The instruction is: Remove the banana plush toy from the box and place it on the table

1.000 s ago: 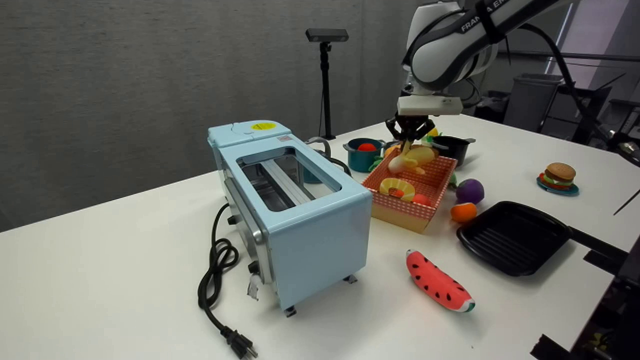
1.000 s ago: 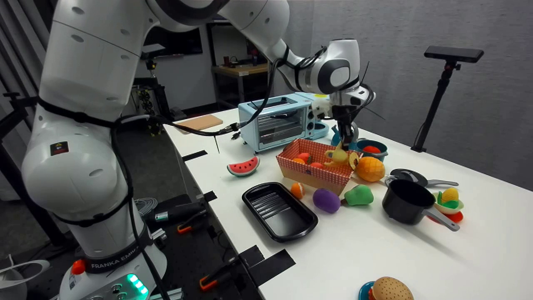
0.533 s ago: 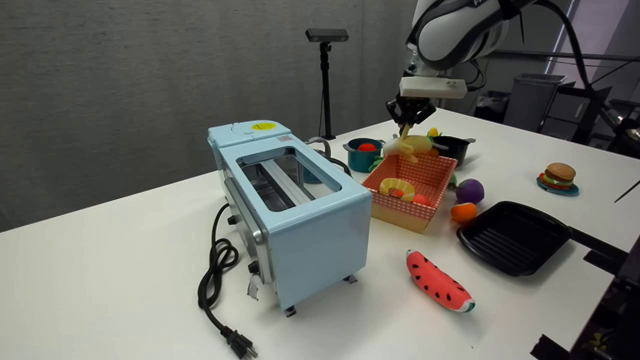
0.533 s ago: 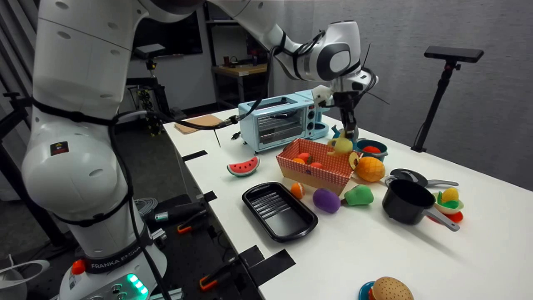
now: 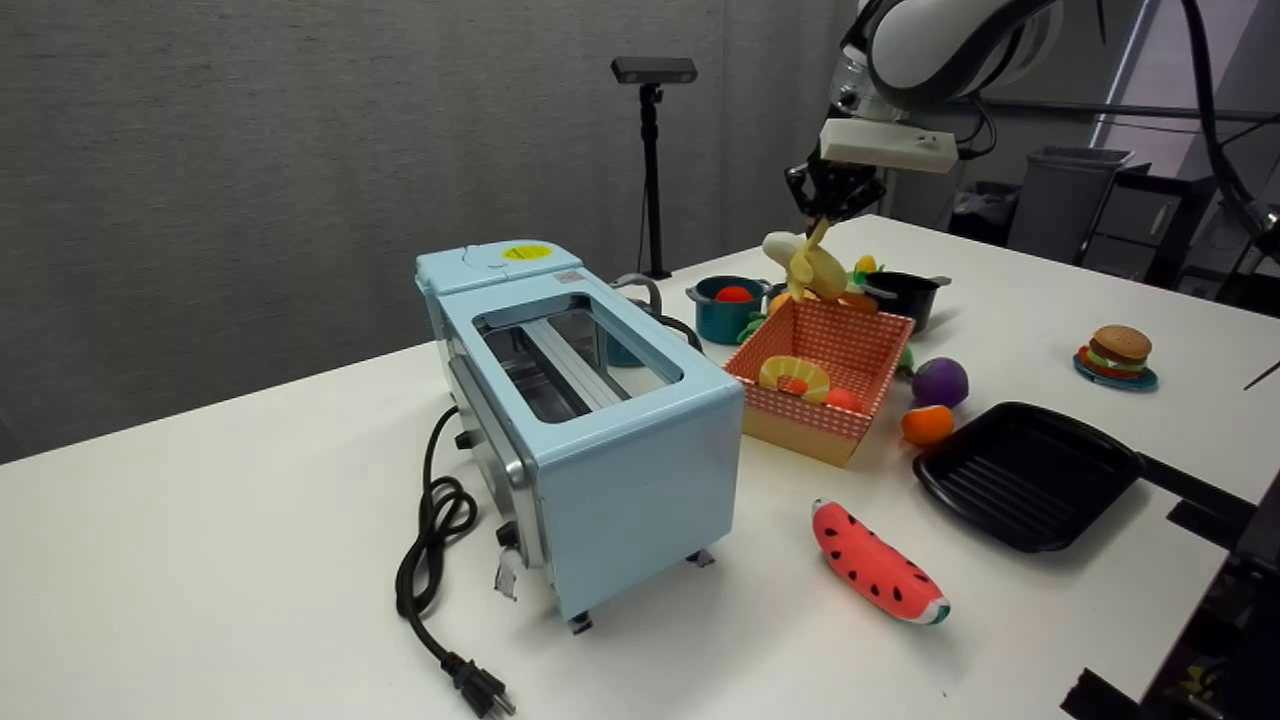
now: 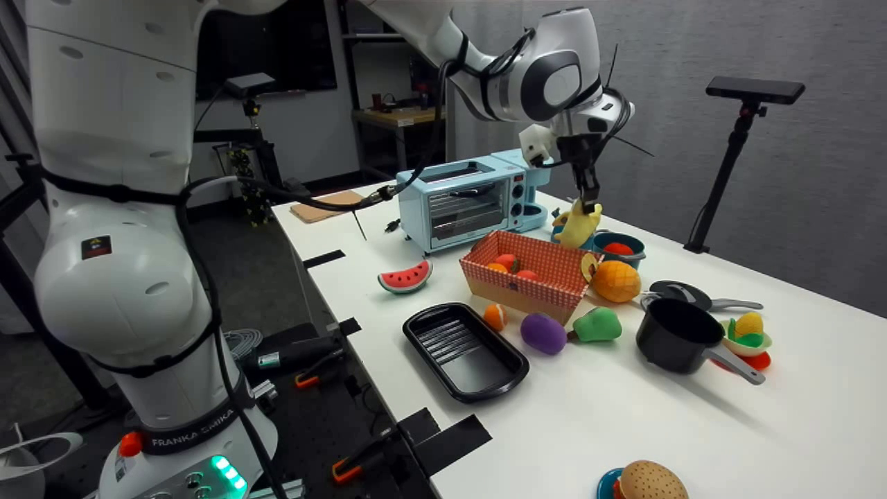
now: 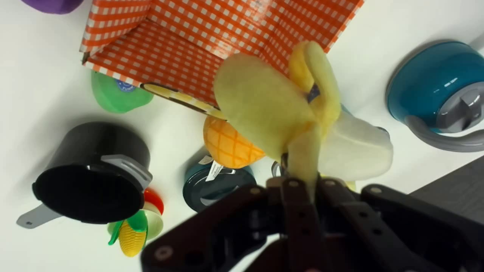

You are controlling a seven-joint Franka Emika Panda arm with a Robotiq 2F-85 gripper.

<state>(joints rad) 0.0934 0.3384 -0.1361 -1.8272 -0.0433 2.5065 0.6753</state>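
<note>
The banana plush toy [image 5: 818, 270], yellow with a peeled white end, hangs from my gripper in both exterior views [image 6: 578, 225]. My gripper [image 5: 820, 222] is shut on a thin peel flap of it, seen between the fingers [image 7: 300, 181] in the wrist view. There the banana's body [image 7: 261, 102] overlaps the box's edge. The box [image 5: 800, 435], red-orange checked inside and pale outside, stands on the white table [image 5: 250, 560]. The banana is above the box's far end [image 6: 513, 294]. A pineapple-slice toy [image 5: 795, 378] and several red and orange toys lie inside the box.
A light-blue toaster oven [image 5: 640, 480] stands beside the box. Around it are a watermelon plush [image 5: 880, 565], black pan [image 6: 464, 353], purple toy [image 6: 542, 334], green pear [image 6: 597, 324], orange plush [image 6: 617, 281], teal pot [image 6: 620, 253] and black pot [image 6: 675, 339].
My gripper has risen with the banana, lifting it from inside the box to above its far end. The banana has swung to a more hanging tilt. The other objects have not moved.
</note>
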